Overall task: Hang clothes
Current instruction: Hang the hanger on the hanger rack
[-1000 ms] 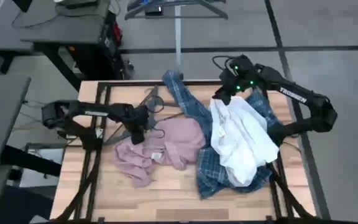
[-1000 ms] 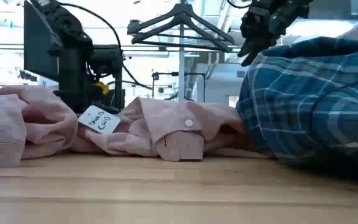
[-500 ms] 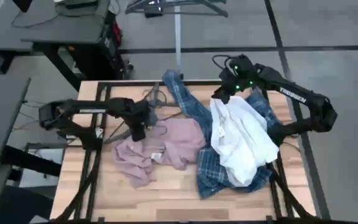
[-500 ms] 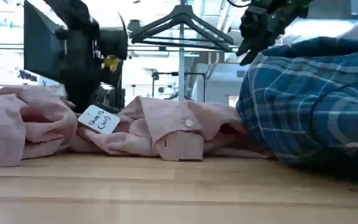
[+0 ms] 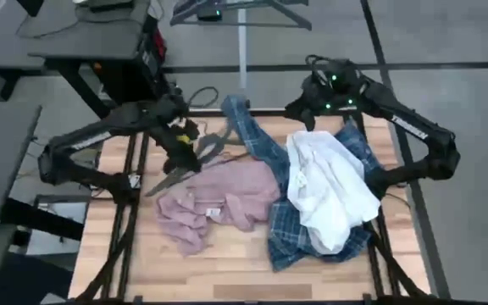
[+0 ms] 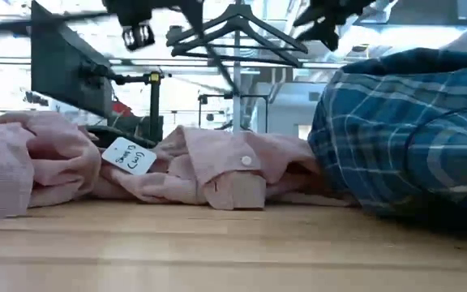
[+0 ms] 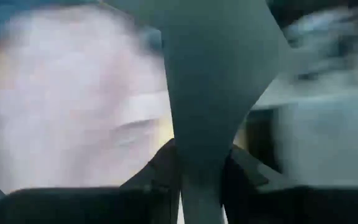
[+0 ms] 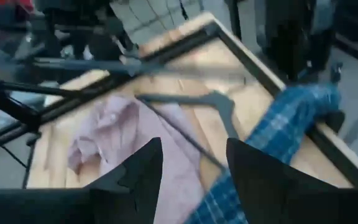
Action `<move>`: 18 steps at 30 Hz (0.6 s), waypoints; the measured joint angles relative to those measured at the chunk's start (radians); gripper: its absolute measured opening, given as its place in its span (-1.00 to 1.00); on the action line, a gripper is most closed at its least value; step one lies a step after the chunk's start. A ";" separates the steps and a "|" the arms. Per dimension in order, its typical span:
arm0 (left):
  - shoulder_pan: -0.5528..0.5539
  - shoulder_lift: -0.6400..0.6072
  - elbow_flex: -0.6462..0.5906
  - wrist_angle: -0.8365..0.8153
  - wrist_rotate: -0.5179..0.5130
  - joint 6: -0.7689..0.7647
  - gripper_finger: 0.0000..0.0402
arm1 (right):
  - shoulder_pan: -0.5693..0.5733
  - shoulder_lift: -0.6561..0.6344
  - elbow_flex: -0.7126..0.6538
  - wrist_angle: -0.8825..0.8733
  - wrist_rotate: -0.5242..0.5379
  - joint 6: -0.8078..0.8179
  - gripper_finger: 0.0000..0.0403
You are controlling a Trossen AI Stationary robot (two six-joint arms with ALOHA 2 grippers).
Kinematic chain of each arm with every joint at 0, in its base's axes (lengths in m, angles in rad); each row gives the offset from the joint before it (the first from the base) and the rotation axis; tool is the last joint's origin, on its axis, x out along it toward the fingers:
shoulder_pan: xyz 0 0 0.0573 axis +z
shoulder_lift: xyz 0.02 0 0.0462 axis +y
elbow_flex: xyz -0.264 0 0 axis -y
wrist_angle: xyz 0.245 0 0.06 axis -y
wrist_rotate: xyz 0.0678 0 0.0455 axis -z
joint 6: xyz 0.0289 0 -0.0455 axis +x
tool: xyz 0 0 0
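Note:
Three clothes lie on the wooden table: a pink shirt (image 5: 219, 199) in the middle, and a blue plaid shirt (image 5: 282, 237) to its right with a white shirt (image 5: 329, 191) lying on it. My left gripper (image 5: 186, 148) is raised over the table's far left, shut on a grey hanger (image 5: 197, 161). The hanger slants above the pink shirt's left side. My right gripper (image 8: 194, 165) hangs open and holds nothing, above the plaid shirt's far end (image 8: 291, 118) near the table's far edge. My left gripper pinches a flat grey bar of the hanger (image 7: 197, 149) between its two fingers, roughly at the hanger's middle. The hanger is lifted and tilted, one end (image 5: 151, 191) low toward the right. I cannot tell whether that end touches the table.
A black metal frame (image 5: 134, 169) borders the table top. Beyond the far edge stands a clothes rack pole (image 5: 242, 51) with a dark hanger (image 6: 237, 32) on its rail. A dark desk (image 5: 91, 42) stands at the far left.
My left gripper has shut on the hanger beside the pink shirt. It has then risen steeply while the wrist turned, carrying the hanger up off the table. My right gripper has risen a little toward the far edge and stays open. The shirts have not moved.

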 joint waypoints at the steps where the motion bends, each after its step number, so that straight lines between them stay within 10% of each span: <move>1: 0.006 0.000 0.008 0.015 0.056 -0.012 -0.71 | 0.007 0.000 0.004 0.000 -0.004 0.000 -0.18; 10: 0.002 0.000 0.022 0.148 0.360 -0.133 -0.71 | 0.162 0.005 0.005 0.024 -0.051 -0.074 -0.18; 18: -0.036 0.000 0.022 0.251 0.378 -0.240 -0.71 | 0.241 0.034 0.004 0.039 -0.033 -0.152 -0.18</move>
